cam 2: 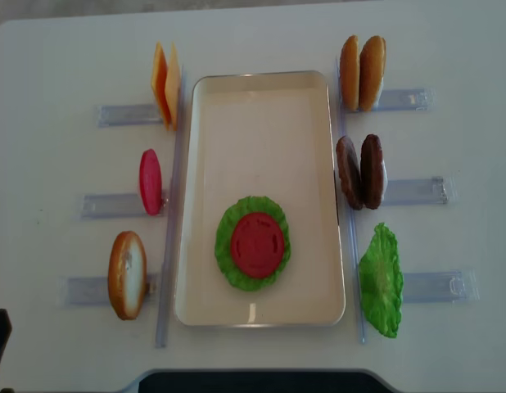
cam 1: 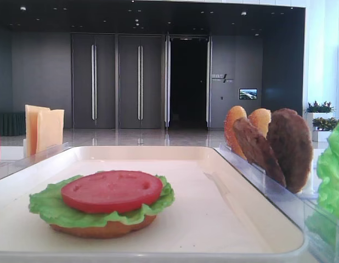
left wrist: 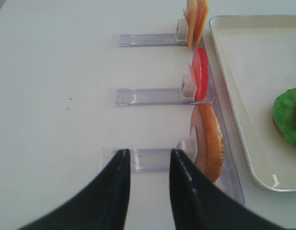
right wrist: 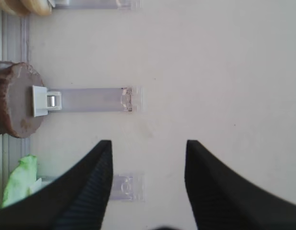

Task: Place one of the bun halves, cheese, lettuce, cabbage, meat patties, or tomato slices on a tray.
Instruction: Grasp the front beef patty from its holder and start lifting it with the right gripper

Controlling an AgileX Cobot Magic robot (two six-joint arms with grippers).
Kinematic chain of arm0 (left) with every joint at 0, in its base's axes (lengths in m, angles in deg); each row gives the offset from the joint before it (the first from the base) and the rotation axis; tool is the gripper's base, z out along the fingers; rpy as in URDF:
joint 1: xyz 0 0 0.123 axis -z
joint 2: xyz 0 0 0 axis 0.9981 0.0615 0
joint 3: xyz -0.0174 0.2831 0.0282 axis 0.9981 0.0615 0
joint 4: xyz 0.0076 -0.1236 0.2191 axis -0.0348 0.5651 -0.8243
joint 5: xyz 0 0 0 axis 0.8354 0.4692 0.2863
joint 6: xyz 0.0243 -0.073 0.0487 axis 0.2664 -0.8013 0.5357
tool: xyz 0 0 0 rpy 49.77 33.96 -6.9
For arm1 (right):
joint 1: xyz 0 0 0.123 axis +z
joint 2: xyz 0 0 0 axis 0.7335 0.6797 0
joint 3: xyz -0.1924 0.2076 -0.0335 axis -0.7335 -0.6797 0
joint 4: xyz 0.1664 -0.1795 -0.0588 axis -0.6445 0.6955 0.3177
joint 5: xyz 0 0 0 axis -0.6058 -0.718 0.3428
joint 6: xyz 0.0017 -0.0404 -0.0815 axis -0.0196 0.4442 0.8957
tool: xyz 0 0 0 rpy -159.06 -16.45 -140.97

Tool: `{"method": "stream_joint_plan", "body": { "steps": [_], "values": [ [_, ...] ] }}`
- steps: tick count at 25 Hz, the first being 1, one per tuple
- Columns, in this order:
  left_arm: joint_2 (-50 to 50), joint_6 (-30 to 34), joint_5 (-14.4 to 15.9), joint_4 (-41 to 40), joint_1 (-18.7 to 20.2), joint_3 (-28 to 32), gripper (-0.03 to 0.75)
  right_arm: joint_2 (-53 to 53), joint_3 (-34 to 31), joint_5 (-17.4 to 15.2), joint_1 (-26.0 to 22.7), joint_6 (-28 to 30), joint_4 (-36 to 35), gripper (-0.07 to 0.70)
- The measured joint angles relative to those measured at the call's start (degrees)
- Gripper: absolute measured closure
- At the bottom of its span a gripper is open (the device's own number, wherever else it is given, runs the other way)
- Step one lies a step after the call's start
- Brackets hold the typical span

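place: office lobby | cues: tall dark doors (cam 1: 117, 82), wall screen (cam 1: 248, 94), planters (cam 1: 320, 113)

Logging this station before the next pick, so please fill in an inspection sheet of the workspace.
Surface: white table, bare patches clean.
Job's things: tray holds a bun half topped with lettuce and a tomato slice. Left racks: cheese, spare tomato slice, spare bun half. Right racks: two bun halves, two meat patties, lettuce leaf.
Clutter: nothing seen.
Grippers: left pincer open, empty, above the table beside the spare bun half's rack; right pincer open, empty, above the table near the patties.
Cables: nothing seen.
Surroundings: dark hall with doors, potted plants.
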Motion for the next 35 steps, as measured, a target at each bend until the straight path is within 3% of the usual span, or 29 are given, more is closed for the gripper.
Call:
{"method": "stream_joint_plan", "body": {
  "steps": [10,13,22,25,35],
  "values": [
    [0.0,0.0,0.0,0.0,0.0,0.0,0.496,2.16,1.68,-0.11,1.81,1.49,-1.29,0.26],
    [0.0,0.0,0.0,0.0,0.0,0.0,0.496,2.16,1.68,-0.11,6.56,-0.43,-0.88,0.255],
    [0.0,0.0,0.0,0.0,0.0,0.0,0.496,6.81,1.77,-0.11,28.46,-15.81,2.92,0.253],
    [0.0,0.0,0.0,0.0,0.0,0.0,0.496,9.97,1.84,1.28,32.53,-17.76,3.24,0.253],
    [0.0,0.0,0.0,0.0,0.0,0.0,0.496,14.51,2.84,5.84,33.71,-18.94,3.01,0.242]
  ]
}}
